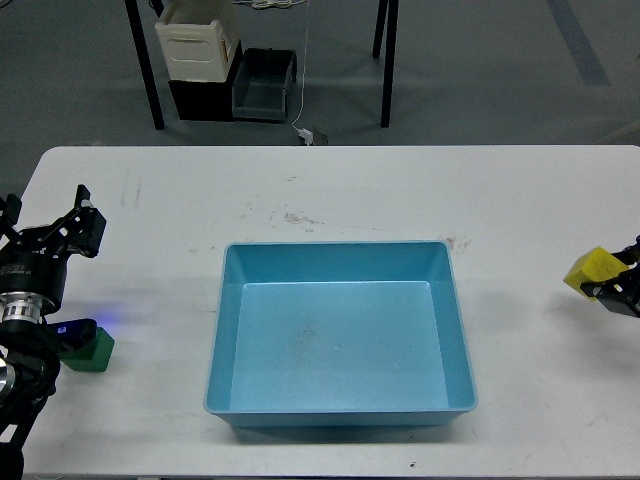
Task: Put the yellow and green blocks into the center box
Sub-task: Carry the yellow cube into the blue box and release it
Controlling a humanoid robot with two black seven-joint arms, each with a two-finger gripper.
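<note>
Closest to you, at the near edge of the white desk [330,180], sits the light-blue tray [455,310], square-on in the middle, shallow with sloped walls, and with neither block in it.

Look left: your left arm comes in at the lower left corner and rises along that edge, its silver wrist ring showing below the black head. The left pincer [62,226] is at the far end of that arm, pointing away from you over the desk, its two fingers spread well apart with nothing between them. The green block [88,350] rests on the desk just beside the arm's lower part, nearer to you than the pincer and well left of the tray. A small blue light glows at the arm right against the block, and part of the block's left side is hidden behind the arm.

On the right, only the tip of your right arm shows, cut off by the picture's edge. The right pincer [615,283] has the yellow block [592,270] clamped at its end, tilted, well right of the tray. Its dark fingers are hard to tell apart against the edge.

Beyond the desk, on the floor, a cream-white container [197,42] and a dark grey bin [264,85] sit between black legs.
</note>
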